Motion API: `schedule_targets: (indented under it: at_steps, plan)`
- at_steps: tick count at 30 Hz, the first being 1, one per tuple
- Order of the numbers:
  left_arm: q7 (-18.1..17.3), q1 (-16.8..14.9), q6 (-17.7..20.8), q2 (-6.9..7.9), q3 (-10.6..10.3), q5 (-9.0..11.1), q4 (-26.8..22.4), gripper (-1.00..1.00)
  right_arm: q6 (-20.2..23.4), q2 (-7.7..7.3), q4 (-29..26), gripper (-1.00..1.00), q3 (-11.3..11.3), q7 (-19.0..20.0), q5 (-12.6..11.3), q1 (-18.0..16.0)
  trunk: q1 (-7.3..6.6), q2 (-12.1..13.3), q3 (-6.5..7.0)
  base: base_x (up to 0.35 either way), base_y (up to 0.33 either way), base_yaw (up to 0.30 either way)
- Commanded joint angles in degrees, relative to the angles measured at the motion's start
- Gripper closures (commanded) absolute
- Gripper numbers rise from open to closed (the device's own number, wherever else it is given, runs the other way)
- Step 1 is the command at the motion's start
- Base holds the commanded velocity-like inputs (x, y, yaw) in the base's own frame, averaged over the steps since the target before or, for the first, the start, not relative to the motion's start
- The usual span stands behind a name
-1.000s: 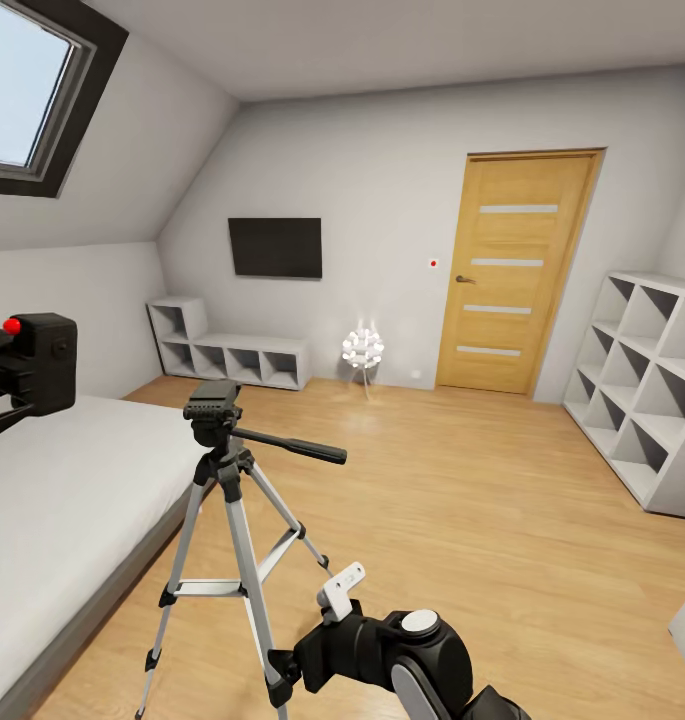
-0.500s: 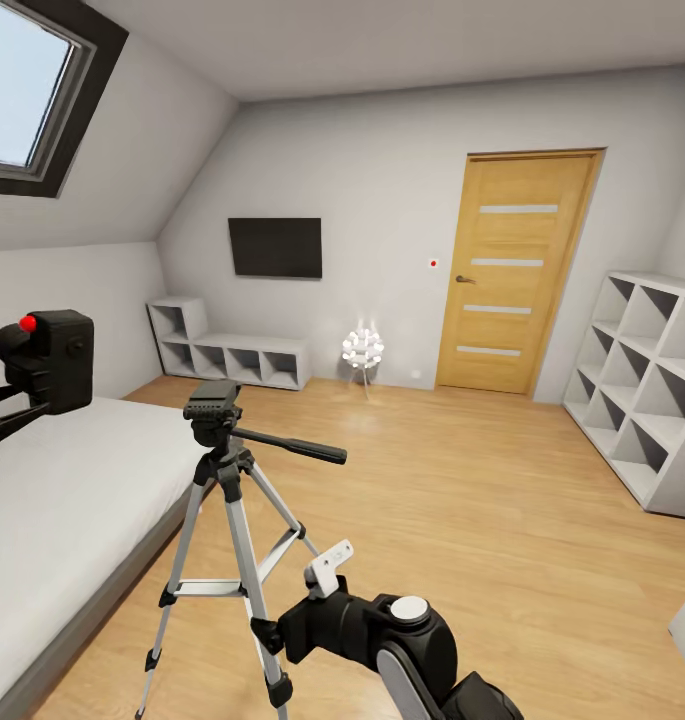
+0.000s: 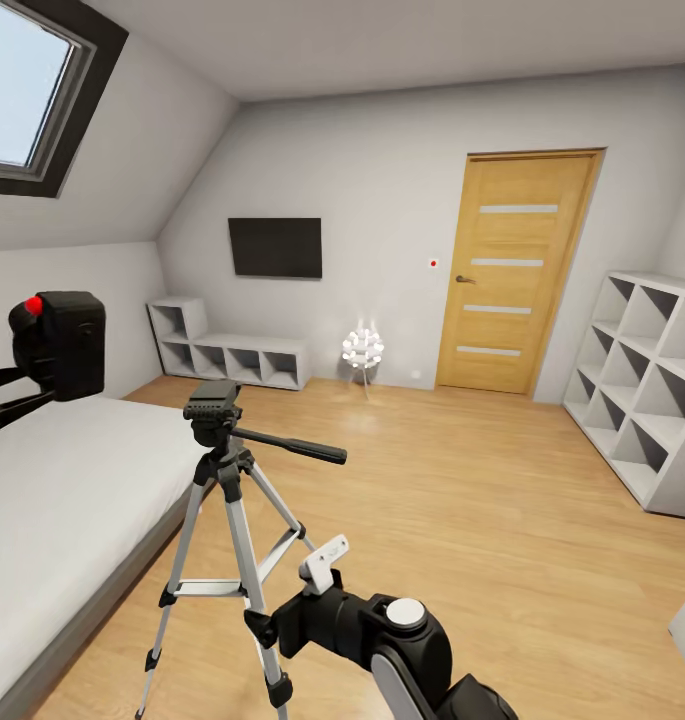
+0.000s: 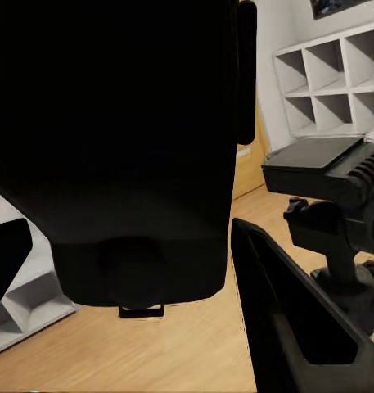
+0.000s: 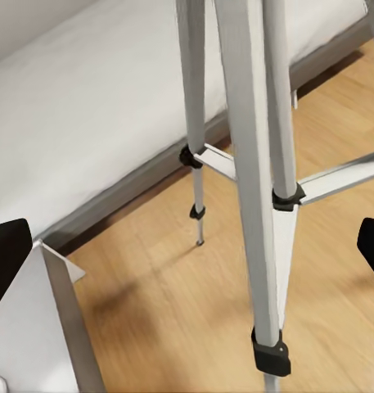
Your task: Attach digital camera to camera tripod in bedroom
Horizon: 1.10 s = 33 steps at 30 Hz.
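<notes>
A: Since a second ago the digital camera [image 3: 62,342] has been raised and carried toward the camera tripod [image 3: 222,480]; it is not yet over the head.

B: Left gripper [image 3: 4,400]?

A: Closed on the camera. The right gripper [image 5: 187,254] is spread wide, empty, near the legs.

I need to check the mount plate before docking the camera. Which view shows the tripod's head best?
The head view: the camera tripod's head shows whole, plate bare. The left wrist view catches it closer but cropped; the right wrist view shows the legs.
</notes>
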Motion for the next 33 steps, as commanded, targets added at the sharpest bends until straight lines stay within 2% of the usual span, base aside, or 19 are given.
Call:
schedule_targets:
  at_steps: [1, 6, 9, 10, 11, 14, 17, 19, 20, 21, 22, 23, 26, 29, 33]
  plan:
    - [-1.0, -0.6, 0.34, 0.04, 0.02, 0.07, 0.03, 1.0, 0.16, 0.04, -0.05, -1.0, 0.45, 0.26, 0.35, -0.06, 0.02, -0.09, -0.11, 0.0, 0.0, 0.0]
    - [-4.09, -3.09, 0.35, 0.14, -0.28, -0.04, 0.13, 1.0, -0.39, 0.14, 0.68, -1.0, 2.15, 0.06, 0.54, -0.11, 0.02, -0.09, -0.11, 0.0, 0.0, 0.0]
    - [-6.78, -6.2, 0.71, 0.4, -2.08, -0.2, 0.36, 1.0, -1.43, 0.73, 2.84, -1.0, 2.77, -0.15, 1.08, -0.24, 0.02, -0.09, -0.11, 0.0, 0.0, 0.0]
    - [-6.78, -6.2, 0.71, 0.4, -2.08, -0.2, 0.36, 1.0, -1.43, 0.73, 2.84, -1.0, 2.77, -0.15, 1.08, -0.24, 0.02, -0.09, -0.11, 0.0, 0.0, 0.0]
    - [-7.85, -7.61, 0.89, 0.52, -3.21, -0.41, 0.5, 1.0, -2.05, 1.04, 3.95, -1.0, 2.89, -0.37, 1.49, -0.31, 0.02, -0.09, -0.11, 0.0, 0.0, 0.0]
    - [-11.54, -12.88, 1.8, 0.92, -7.61, -1.98, 1.17, 1.0, -4.62, 2.52, 7.86, -1.0, 3.09, -1.62, 3.49, -0.56, 0.02, -0.09, -0.11, 0.0, 0.0, 0.0]
    - [-15.04, -19.03, 3.76, 1.1, -12.58, -4.72, 2.0, 1.0, -7.45, 4.03, 12.14, -1.0, 3.18, -3.4, 5.95, -0.87, 0.02, -0.09, -0.11, 0.0, 0.0, 0.0]
    - [-16.46, -23.07, 5.17, 1.14, -16.33, -6.38, 2.59, 1.0, -8.95, 4.3, 14.68, -1.0, 3.2, -4.4, 7.05, -1.73, 0.02, -0.09, -0.11, 0.0, 0.0, 0.0]
    - [-16.46, -23.07, 5.17, 1.14, -16.33, -6.38, 2.59, 1.0, -8.95, 4.3, 14.68, -1.0, 3.2, -4.4, 7.05, -1.73, 0.02, -0.09, -0.11, 0.0, 0.0, 0.0]
    - [-16.96, -24.96, 5.77, 1.15, -18.35, -7.0, 2.89, 1.0, -9.53, 4.3, 15.73, -1.0, 3.18, -4.78, 7.38, -2.38, 0.02, -0.09, -0.11, 0.0, 0.0, 0.0]
    - [-17.71, -28.6, 6.69, 1.13, -22.56, -7.89, 3.65, 1.0, -10.36, 4.3, 17.33, -1.0, 3.13, -5.34, 7.78, -3.7, 0.02, -0.09, -0.11, 0.0, 0.0, 0.0]
    - [-17.71, -28.6, 6.69, 1.13, -22.56, -7.89, 3.65, 1.0, -10.36, 4.3, 17.33, -1.0, 3.13, -5.34, 7.78, -3.7, 0.02, -0.09, -0.11, 0.0, 0.0, 0.0]
    - [-18.37, -33.58, 7.8, 1.11, -28.41, -8.64, 5.11, 1.0, -11.15, 4.3, 19.09, -1.0, 3.08, -5.83, 8.13, -5.04, 0.02, -0.09, -0.11, 0.0, 0.0, 0.0]
    - [-18.71, -37.72, 8.92, 1.03, -32.92, -9.07, 6.54, 1.0, -12.2, 4.3, 20.34, -1.0, 3.05, -6.08, 8.31, -5.85, 0.02, -0.09, -0.11, 0.0, 0.0, 0.0]
    - [-18.89, -40.77, 9.84, 0.97, -36.06, -9.28, 7.37, 1.0, -14.34, 4.3, 21.37, -1.0, 3.03, -6.17, 8.4, -6.29, 0.02, -0.09, -0.11, 0.0, 0.0, 0.0]
